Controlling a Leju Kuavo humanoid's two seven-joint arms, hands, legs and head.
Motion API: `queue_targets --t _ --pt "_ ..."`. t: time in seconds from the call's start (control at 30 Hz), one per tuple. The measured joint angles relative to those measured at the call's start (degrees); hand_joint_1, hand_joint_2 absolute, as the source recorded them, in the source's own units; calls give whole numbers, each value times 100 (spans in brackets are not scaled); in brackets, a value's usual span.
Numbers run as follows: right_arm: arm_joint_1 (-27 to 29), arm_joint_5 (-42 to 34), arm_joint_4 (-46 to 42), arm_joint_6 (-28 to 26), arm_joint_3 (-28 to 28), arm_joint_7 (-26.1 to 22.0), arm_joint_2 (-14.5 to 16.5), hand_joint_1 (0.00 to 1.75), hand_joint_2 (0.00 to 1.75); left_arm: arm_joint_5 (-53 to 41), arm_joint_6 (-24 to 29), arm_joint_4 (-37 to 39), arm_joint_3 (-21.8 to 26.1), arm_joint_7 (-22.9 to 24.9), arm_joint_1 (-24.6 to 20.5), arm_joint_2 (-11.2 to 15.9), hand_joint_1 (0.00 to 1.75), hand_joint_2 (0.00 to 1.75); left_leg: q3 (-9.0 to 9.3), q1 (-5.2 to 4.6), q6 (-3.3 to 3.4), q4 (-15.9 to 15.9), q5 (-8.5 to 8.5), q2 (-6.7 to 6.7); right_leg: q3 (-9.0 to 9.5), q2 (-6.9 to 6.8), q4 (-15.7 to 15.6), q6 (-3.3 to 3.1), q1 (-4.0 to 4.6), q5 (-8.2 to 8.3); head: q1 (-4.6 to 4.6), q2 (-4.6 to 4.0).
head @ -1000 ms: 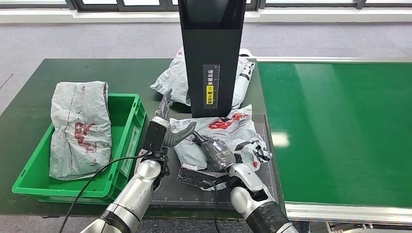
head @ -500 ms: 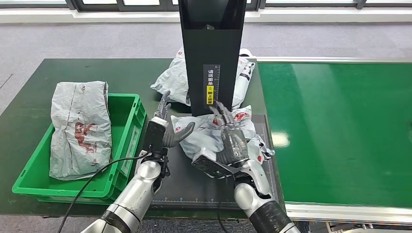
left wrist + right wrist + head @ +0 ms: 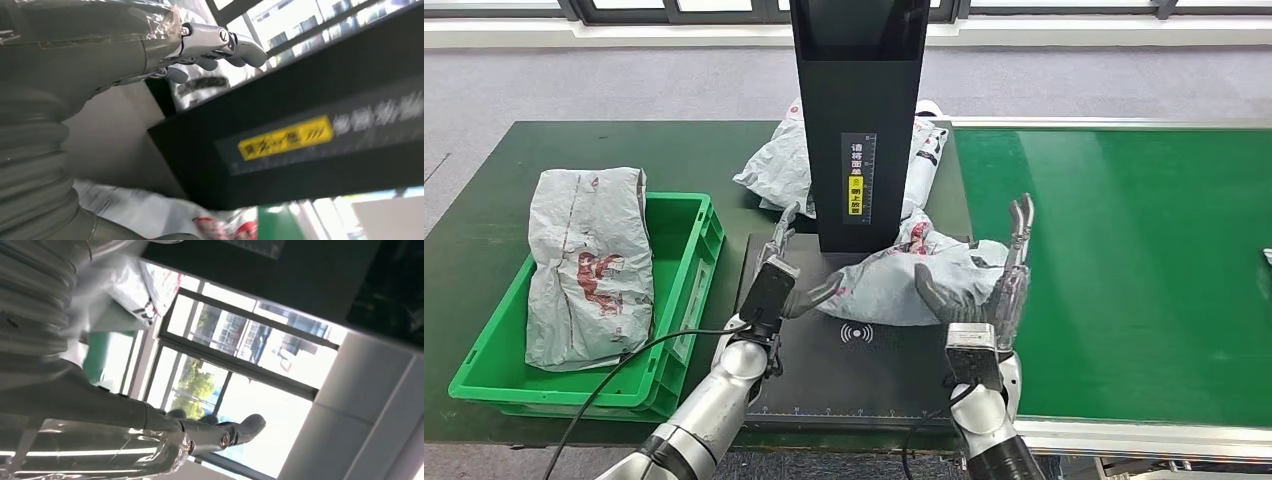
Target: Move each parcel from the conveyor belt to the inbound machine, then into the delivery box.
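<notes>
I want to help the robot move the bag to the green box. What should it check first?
1. Parcel between both hands: ok, the left hand and right hand flank it.
2. Firm grip: not ok, the fingers look spread.
3. Parcel off the scanner pad: not ok.
4. Room in the green crate: not ok, a big parcel fills most of it.
5. Black tower out of the way: not ok, it touches or overlaps the parcel's back.

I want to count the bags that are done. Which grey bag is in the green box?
The parcel on the far left, lying in the green crate. The other two are not boxed: one sits between the robot's hands on the black scanner pad, one lies behind the black column.
</notes>
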Motion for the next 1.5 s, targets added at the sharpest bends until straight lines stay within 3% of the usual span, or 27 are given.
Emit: queue_targets --t 0.47,0.67,0.73,0.83,0.93,1.23,1.33,1.43,1.5 --pt "35 -41 -76 1 -265 -10 58 0 175 -305 20 312 -287 164 -76 5 0 175 0 0 0 0 0 2 1 2 1 0 -1 0 0 1" --pt "20 116 -55 103 -295 304 64 0 175 -649 -233 507 -450 256 -149 7 0 175 0 0 0 0 0 1 2 2 1 0 -1 1 0 0" --pt "3 42 -18 330 -295 458 63 0 175 -630 -313 539 -463 203 -151 8 0 175 0 0 0 0 0 1 2 2 1 0 0 1 0 2" --pt "-81 -245 142 1151 -296 956 50 0 175 -512 -402 550 -465 162 -154 16 0 175 0 0 -1 0 1 1 2 2 1 0 0 1 0 2" --pt "-176 -433 371 1605 -299 1067 33 0 175 -353 -606 536 -465 90 -156 31 0 175 0 0 -1 0 2 -1 2 -1 1 0 0 1 0 2" --pt "-360 -382 744 1419 -346 887 -3 0 175 77 -1483 365 -483 -130 -79 48 0 175 -1 0 0 0 1 0 2 -2 1 0 -1 0 0 2" --pt "-405 -297 774 1361 -388 901 -9 0 175 -462 -1335 431 -696 112 -50 47 0 175 0 0 0 0 1 -2 3 -4 -1 1 -1 0 0 2" --pt "-408 -165 775 1325 -446 931 -10 0 175 -1561 -680 812 -1133 660 -90 32 13 175 0 0 1 0 0 1 2 -1 -1 1 -2 1 0 1" --pt "-410 -89 775 1326 -481 949 -8 0 175 -2213 -401 1073 -1428 1035 -143 8 85 175 0 0 1 0 0 1 2 1 -1 2 -2 2 0 1"
